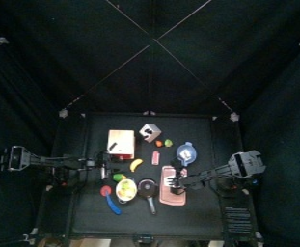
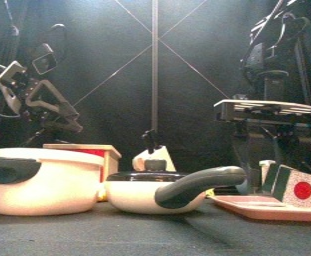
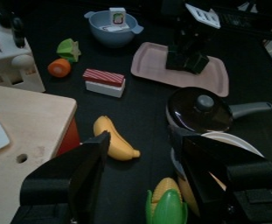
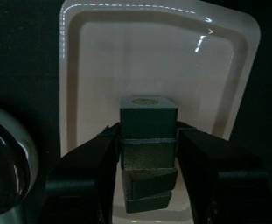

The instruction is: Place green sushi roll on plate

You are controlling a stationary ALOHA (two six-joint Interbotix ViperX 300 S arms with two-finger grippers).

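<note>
The pale pink plate (image 4: pixel 149 61) lies on the black table and also shows in the left wrist view (image 3: pixel 149 66) and at the front right of the top view (image 1: pixel 176 200). My right gripper (image 4: pixel 149 162) is shut on the dark green sushi roll (image 4: pixel 149 122), which lies on the plate. The roll touches the plate. The left wrist view shows that gripper (image 3: pixel 188 48) standing on the plate's far part. My left gripper (image 3: pixel 149 188) is open, raised over the table to the left, with nothing between its jaws.
A lidded pan (image 3: pixel 208 109) sits beside the plate. A banana (image 3: pixel 115 140), a red and white sushi piece (image 3: pixel 103 80), a blue bowl (image 3: pixel 112 24) and a wooden box (image 3: pixel 21 122) lie around. A white pot (image 2: pixel 38 180) stands front left.
</note>
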